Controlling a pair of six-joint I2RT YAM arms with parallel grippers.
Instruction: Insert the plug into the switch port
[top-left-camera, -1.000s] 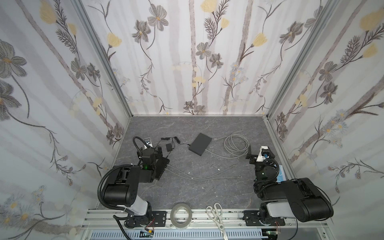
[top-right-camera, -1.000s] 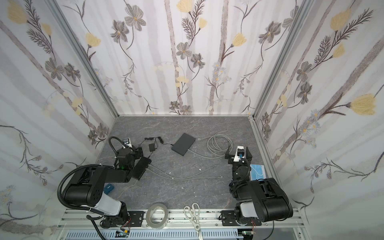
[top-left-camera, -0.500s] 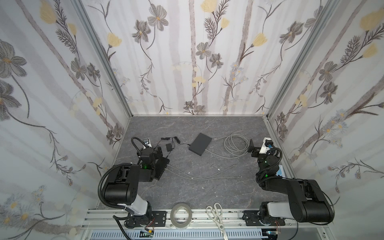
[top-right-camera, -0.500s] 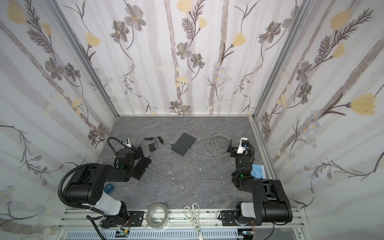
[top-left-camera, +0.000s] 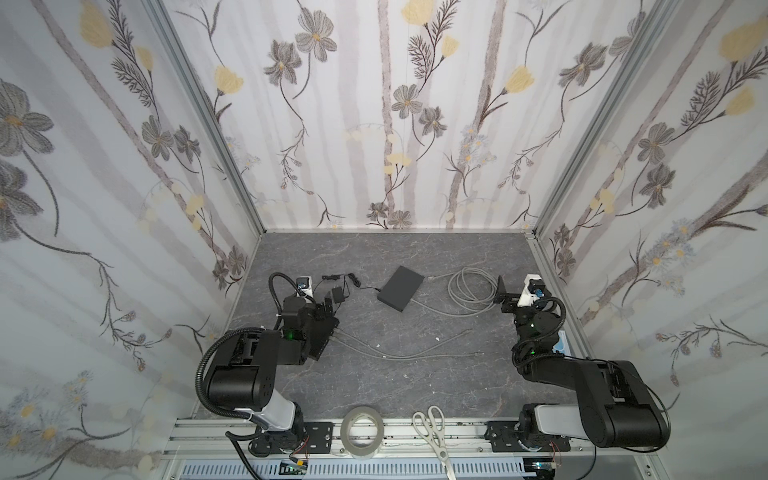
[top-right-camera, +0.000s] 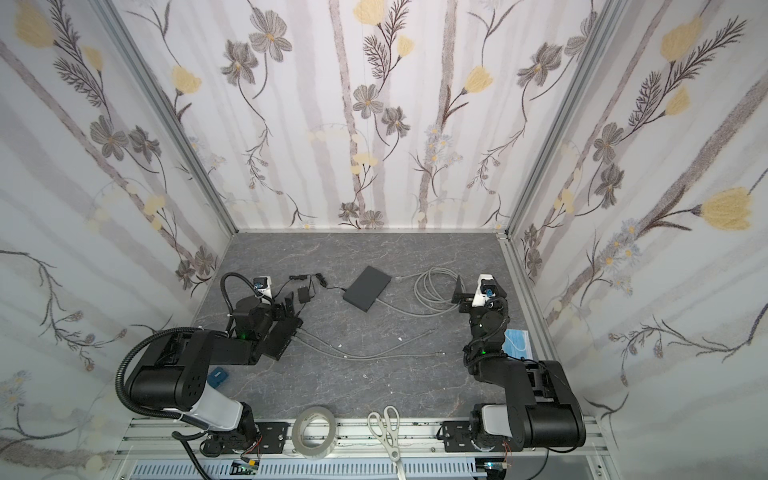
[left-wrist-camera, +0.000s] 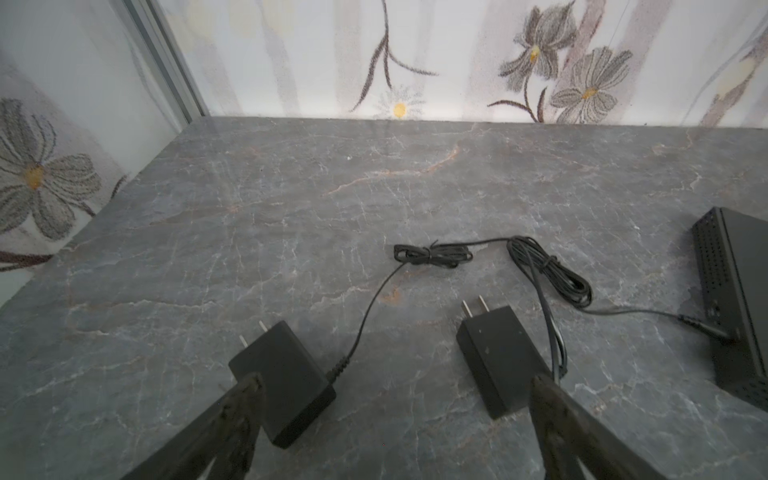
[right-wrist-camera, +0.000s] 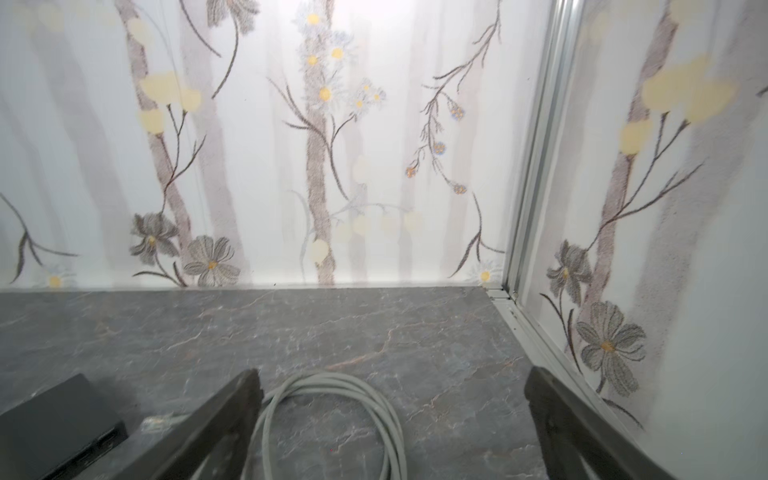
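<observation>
Right claw (right-wrist-camera: 392, 374) gapes wide just beside the coiled grey cable (right-wrist-camera: 328, 379).

3 walls (top-left-camera: 386, 124) papered white with grey and yellow flowers and pale trunks rise around a dark grey marbled floor (top-left-camera: 374, 386), meeting at 2 aluminium corner posts (top-left-camera: 208, 120), with an aluminium rail (top-left-camera: 469, 428) along the front edge, all softly, evenly lit.

Both top views: we find light even, diffuse; walls (top-left-camera: 374, 124) bright, floor (top-left-camera: 374, 386) darker, shadows soft. Wrist views: we note glare on back wall (right-wrist-camera: 365, 124), slight blur, bowed edges, near fingers (left-wrist-camera: 232, 415) out of focus.
</observation>
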